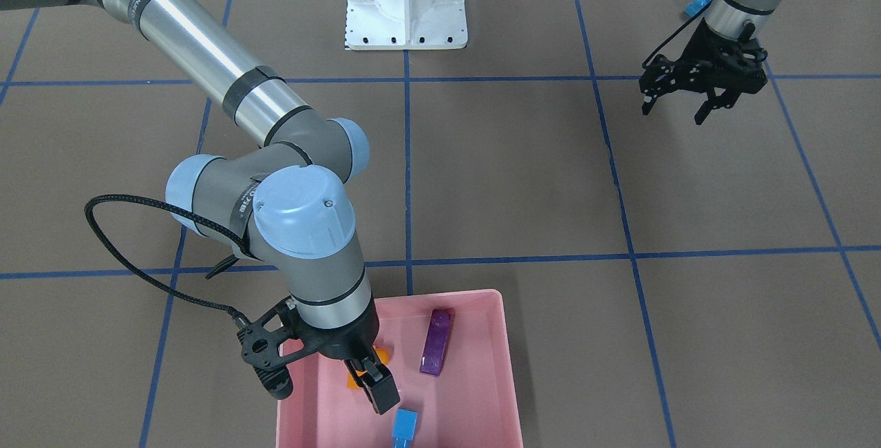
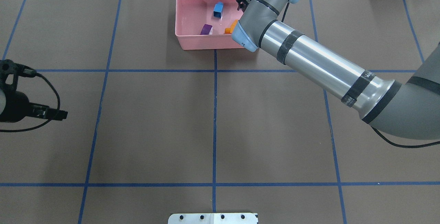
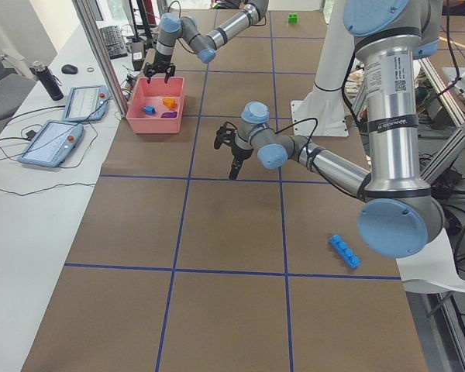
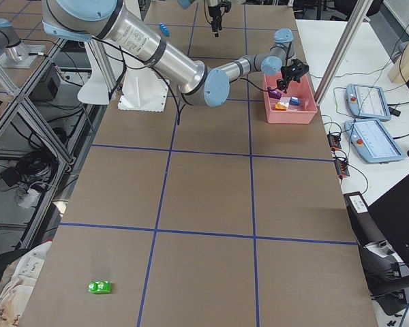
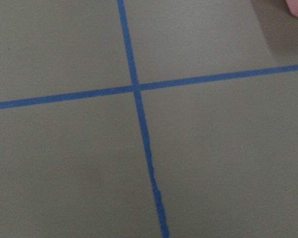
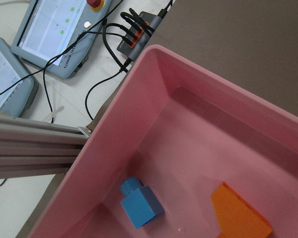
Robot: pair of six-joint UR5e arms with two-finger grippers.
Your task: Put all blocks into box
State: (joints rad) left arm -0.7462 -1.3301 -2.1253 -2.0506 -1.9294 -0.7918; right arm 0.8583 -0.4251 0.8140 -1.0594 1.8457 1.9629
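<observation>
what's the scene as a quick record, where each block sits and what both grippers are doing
box: shallow pink rectangular plastic tray
in box: orange plastic brick; long purple brick; small light blue brick
on table, outside box: long blue four-stud brick; green two-stud brick
right gripper: over the box, looks open, holds nothing
left gripper: open, empty, above bare table
left to do: two bricks

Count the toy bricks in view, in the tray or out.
5. In the shallow pink plastic tray: orange plastic brick, long purple brick, small light-blue brick. On the table: long blue studded brick, green brick. Others may hide behind arms.
</observation>
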